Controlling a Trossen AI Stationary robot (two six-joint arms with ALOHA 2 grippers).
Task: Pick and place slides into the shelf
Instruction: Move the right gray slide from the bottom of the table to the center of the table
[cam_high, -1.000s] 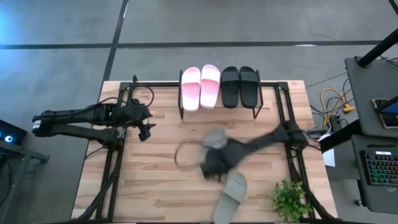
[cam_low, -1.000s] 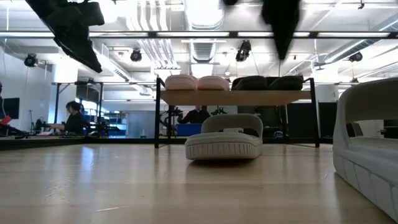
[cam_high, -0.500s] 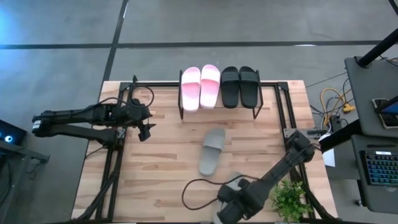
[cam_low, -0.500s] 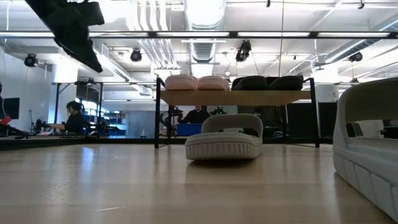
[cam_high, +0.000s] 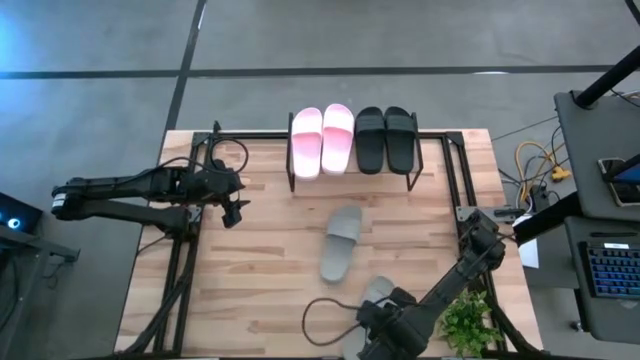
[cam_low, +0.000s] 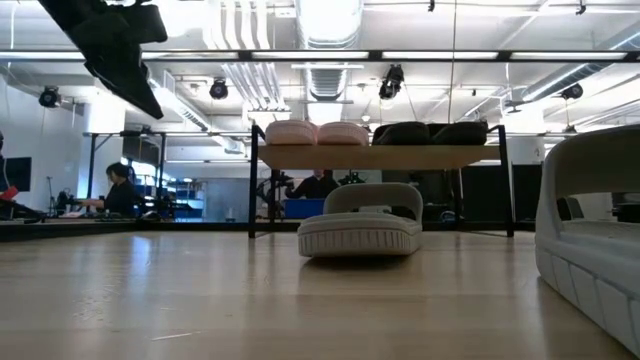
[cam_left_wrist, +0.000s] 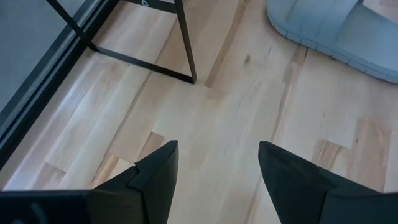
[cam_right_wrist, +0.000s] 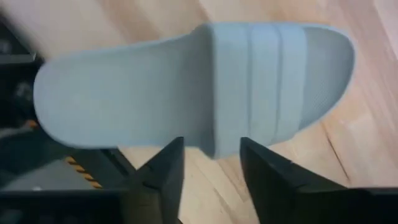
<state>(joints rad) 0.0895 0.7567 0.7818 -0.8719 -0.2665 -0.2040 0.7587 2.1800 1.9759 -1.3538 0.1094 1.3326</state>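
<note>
Slides of three colours are in the scene. The pale pink pair (cam_high: 322, 139) and the black pair (cam_high: 386, 138) lie side by side on top of the shelf (cam_high: 352, 172), at the far edge of the table (cam_high: 250, 290), pink on the left and black on the right. All four have their long axis running from near to far.

One grey-green slide (cam_high: 341, 242) lies on the table near the middle, in front of the shelf. Its long axis runs near to far, leaning a little, with the far end more to the right. The second grey-green slide (cam_right_wrist: 193, 87) is at the near edge of the table, right of centre, directly under the right gripper (cam_right_wrist: 210, 155). The fingers of this gripper are apart, both still above one long edge of the slide, and hold nothing.

The left gripper (cam_left_wrist: 214, 155) waits over the left part of the table, with its fingers also apart and empty.
</note>
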